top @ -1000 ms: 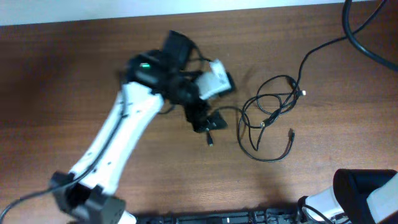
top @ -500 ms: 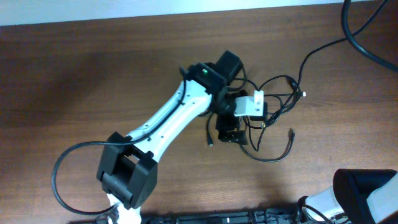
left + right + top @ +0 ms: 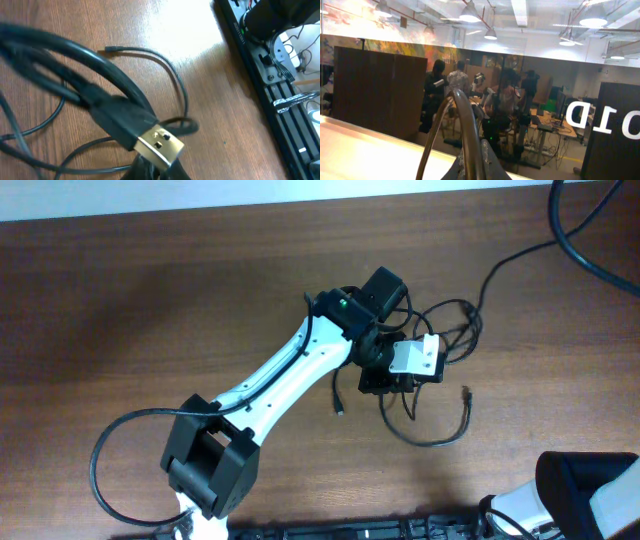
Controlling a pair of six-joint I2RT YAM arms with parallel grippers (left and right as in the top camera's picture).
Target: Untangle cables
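Observation:
The cables (image 3: 445, 365) lie as a loose tangle of thin black loops on the brown table, right of centre. One small plug (image 3: 338, 408) trails off to the left and another (image 3: 467, 393) to the right. My left gripper (image 3: 384, 385) is down at the tangle's left edge. In the left wrist view its dark jaws (image 3: 160, 169) are shut, a gold USB plug (image 3: 159, 145) on a thick black lead rests right over the tips, and a thin cable (image 3: 100, 145) runs in between them. The right gripper (image 3: 481, 160) is shut on a black cable, facing out into the room.
A thick black wire (image 3: 590, 250) curves across the table's top right corner. The right arm's base (image 3: 590, 492) sits at the bottom right. A black rail (image 3: 265, 70) with electronics runs along the table's near edge.
My left arm has swung right from the loose plug to the tangle's left edge. Its jaws have gone from open to shut there.

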